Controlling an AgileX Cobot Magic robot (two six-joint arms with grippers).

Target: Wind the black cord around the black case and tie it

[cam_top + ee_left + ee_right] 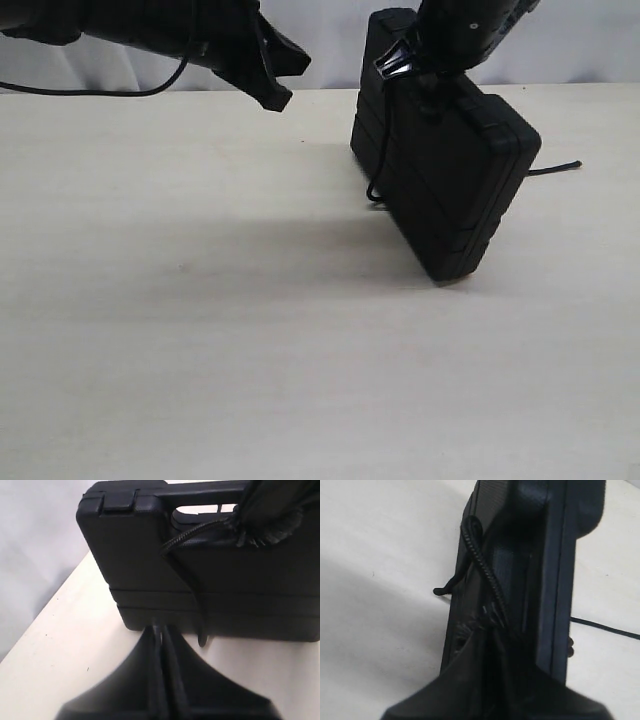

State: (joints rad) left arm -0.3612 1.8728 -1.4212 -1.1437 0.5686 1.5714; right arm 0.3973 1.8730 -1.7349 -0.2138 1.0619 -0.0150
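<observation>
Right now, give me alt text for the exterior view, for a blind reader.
A black case stands tilted on a pale table, the right gripper at its top pinching the black cord; the left gripper hovers apart, shut.

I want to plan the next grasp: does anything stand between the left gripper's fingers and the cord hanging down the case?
Nothing visible does. The left gripper hovers beside the flat matte black plastic case, and only open air separates it from the thin black braided cord hanging down that case's side.

A lab-like test bench: pale wooden tabletop [200, 350] against a plain white backdrop [600, 50].
</observation>
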